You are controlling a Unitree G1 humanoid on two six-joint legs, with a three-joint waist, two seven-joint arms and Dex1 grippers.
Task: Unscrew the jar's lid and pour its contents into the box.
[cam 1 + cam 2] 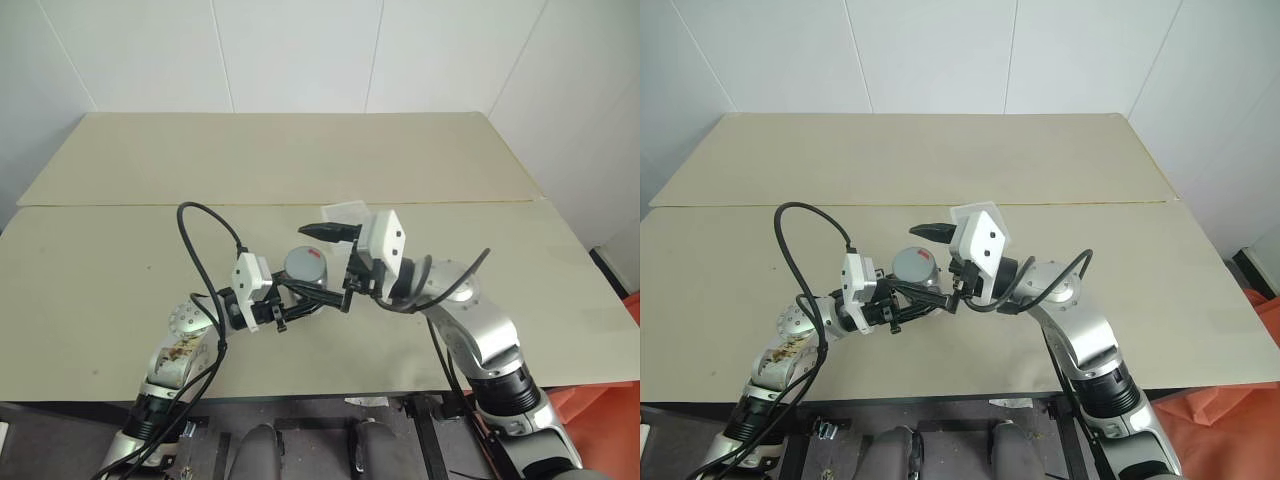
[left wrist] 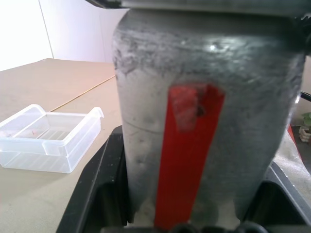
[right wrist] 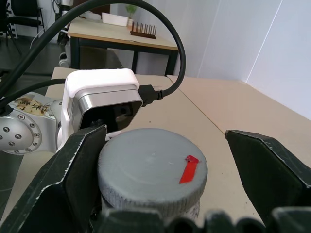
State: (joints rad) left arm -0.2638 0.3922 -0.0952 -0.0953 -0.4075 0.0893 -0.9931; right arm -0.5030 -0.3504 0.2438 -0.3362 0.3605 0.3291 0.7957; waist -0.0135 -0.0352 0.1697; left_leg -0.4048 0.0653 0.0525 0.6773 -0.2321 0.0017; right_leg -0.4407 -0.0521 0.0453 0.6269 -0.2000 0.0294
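The jar (image 2: 204, 126) is held clamped above the bench (image 1: 300, 160) in the left claw (image 1: 285, 312), its grey lid (image 3: 152, 167) straddled by the right claw (image 3: 160, 160), spread wide, while the box (image 2: 48, 138) is left beyond.

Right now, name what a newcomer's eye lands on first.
Mid-table, the left claw is shut on a small grey jar with a red stripe, topped by a round grey screw lid. The right claw straddles that lid, open. A shallow clear plastic box sits just beyond.
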